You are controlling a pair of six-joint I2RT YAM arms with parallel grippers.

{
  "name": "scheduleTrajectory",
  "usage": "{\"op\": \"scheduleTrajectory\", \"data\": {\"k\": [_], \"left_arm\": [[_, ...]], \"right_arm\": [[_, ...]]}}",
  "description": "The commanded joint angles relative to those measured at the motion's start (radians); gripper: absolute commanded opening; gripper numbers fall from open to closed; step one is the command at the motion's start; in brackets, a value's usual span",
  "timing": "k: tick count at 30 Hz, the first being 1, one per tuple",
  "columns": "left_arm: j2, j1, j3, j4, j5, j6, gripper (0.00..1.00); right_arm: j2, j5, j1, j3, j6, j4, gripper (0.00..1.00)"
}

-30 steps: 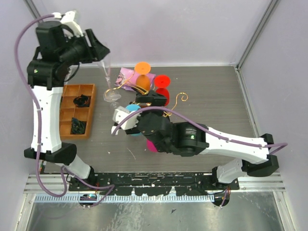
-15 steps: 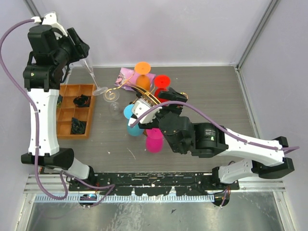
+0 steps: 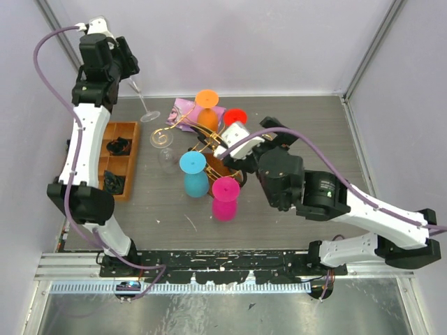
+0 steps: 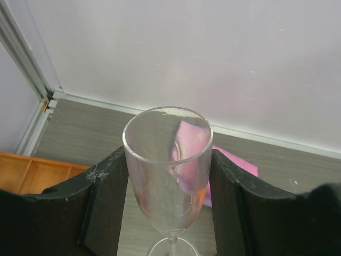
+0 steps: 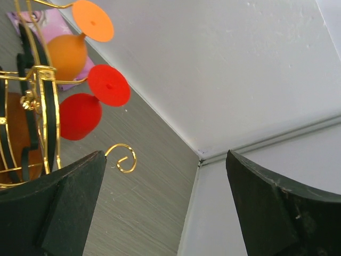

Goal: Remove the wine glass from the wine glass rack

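wine glass (image 4: 168, 176) foot cut off at bottom edge, rack (image 3: 185, 120) base partly under right arm (image 3: 314, 199)

Soft, even white light fills the enclosure, leaving only faint shadows on the grey table (image 3: 328, 125). The overhead view is sharp, with a dull sheen on the metal strip (image 3: 209, 310). At the left wrist, pale reflections wash the clear wine glass (image 4: 168, 160).

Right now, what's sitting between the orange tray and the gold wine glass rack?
Clear glasses, shown in the top view, between the orange tray and the wine glass rack. Whether they hang or stand is unclear.
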Motion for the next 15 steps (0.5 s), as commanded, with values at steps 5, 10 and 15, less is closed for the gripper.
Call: {"op": "scheduleTrajectory", "data": {"k": [5, 10, 15], "left_arm": [[0.155, -0.033, -0.026, 0.288, -0.162, 0.096, 0.33], [0.259, -0.043, -0.032, 0.383, -0.245, 0.098, 0.26], [0.338, -0.066, -0.058, 0.519, -0.326, 0.142, 0.29]], "right_arm": [[-0.06, -0.151, -0.191, -0.053, 0.032, 0.122, 1.0], [-0.054, -0.241, -0.309, -0.073, 0.034, 0.181, 1.0], [-0.007, -0.334, -0.414, -0.072, 0.04, 0.193, 1.0]]}}
